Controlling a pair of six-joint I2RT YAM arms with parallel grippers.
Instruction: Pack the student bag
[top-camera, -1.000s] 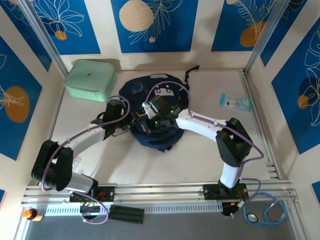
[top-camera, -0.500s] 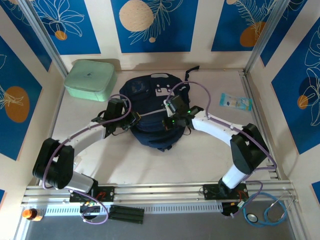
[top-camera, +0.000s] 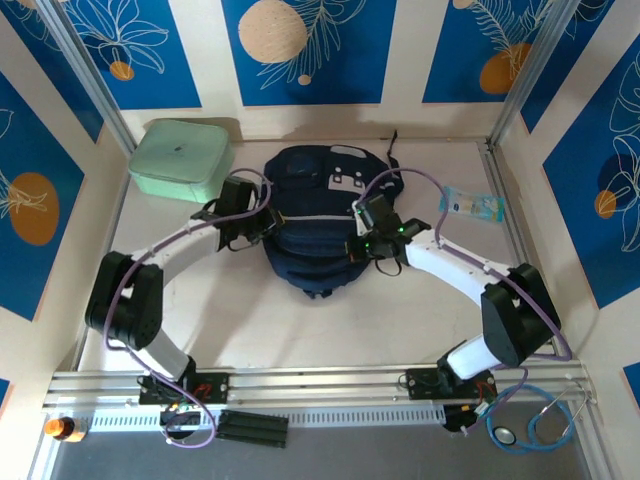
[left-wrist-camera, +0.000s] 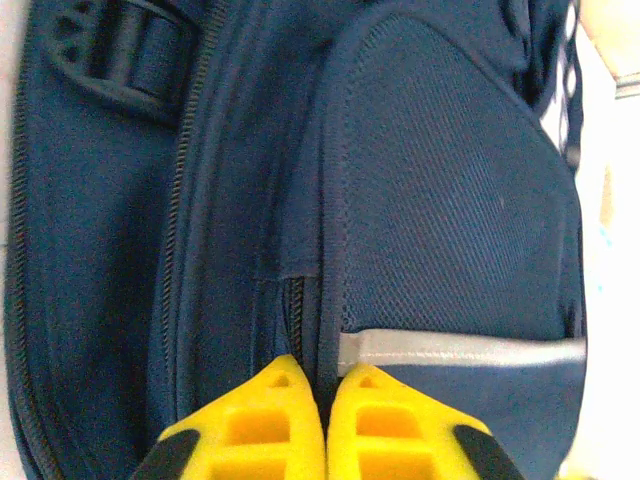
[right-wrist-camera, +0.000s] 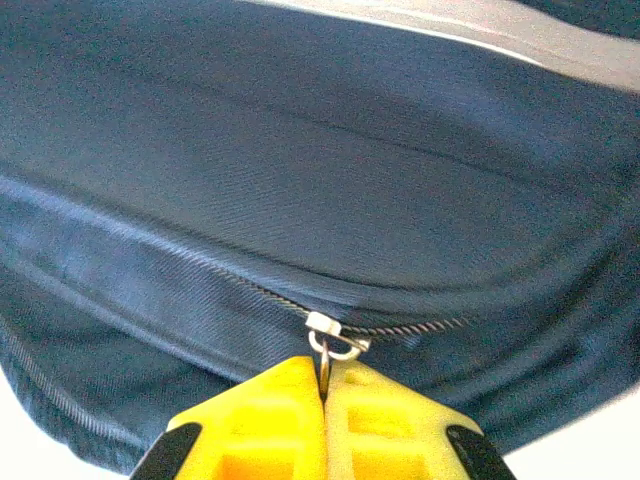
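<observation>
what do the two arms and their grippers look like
The left arm and right arm are white links with bulky black joints, a purple cable looping along each. The left gripper and right gripper have blocky yellow fingers with cut-out pockets and black bases.

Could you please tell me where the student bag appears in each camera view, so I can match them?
Top external: the student bag lies mid-table, right of the mint-green case.
Left wrist: the student bag rises above the shut left end effector.
Right wrist: the student bag stretches beyond the right end effector, shut on the zipper pull.
Shared landmark: the grey stripe, in top and left wrist views.
</observation>
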